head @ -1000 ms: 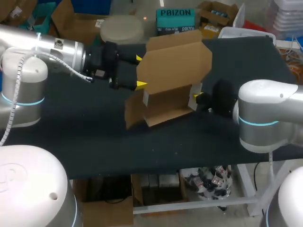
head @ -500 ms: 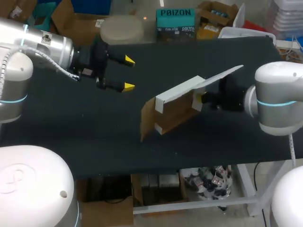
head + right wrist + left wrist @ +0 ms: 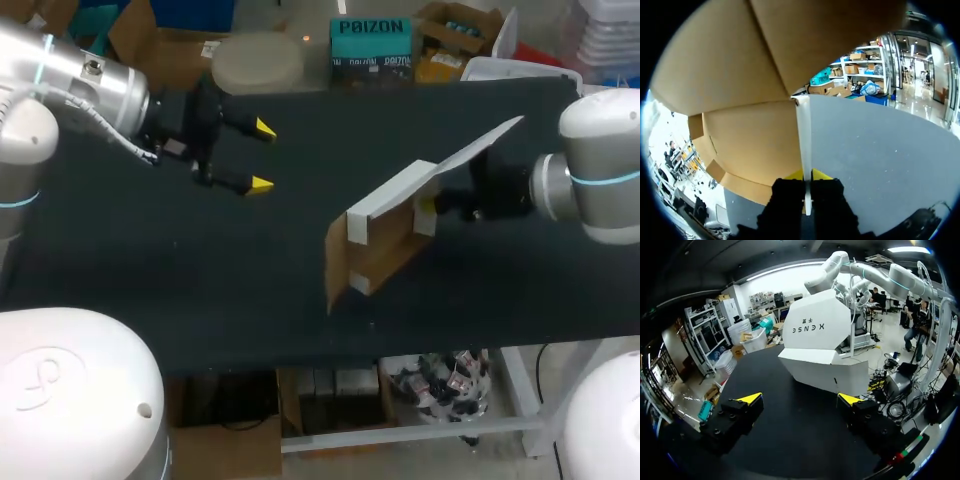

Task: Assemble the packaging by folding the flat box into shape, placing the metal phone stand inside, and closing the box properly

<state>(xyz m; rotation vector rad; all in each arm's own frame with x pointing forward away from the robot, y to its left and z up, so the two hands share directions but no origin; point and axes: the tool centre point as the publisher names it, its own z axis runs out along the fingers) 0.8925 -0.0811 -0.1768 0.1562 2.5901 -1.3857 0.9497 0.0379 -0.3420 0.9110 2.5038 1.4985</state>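
Right of centre in the head view, the box is tilted and half folded over the table, with its lid flap raised toward the upper right. The right gripper, coming in from the right edge, is clamped on a side wall; its wrist view shows the cardboard edge pinched between the fingers. At upper left, the left gripper has its fingers wide apart and empty, well apart from the box.

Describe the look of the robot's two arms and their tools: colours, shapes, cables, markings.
Both arms are rounded silver-white tubes with a thin light-blue ring at a joint; the left arm carries a white ribbed cable, the right arm carries a white cable too. The left tool and right tool are black, each with two yellow wedge tips.
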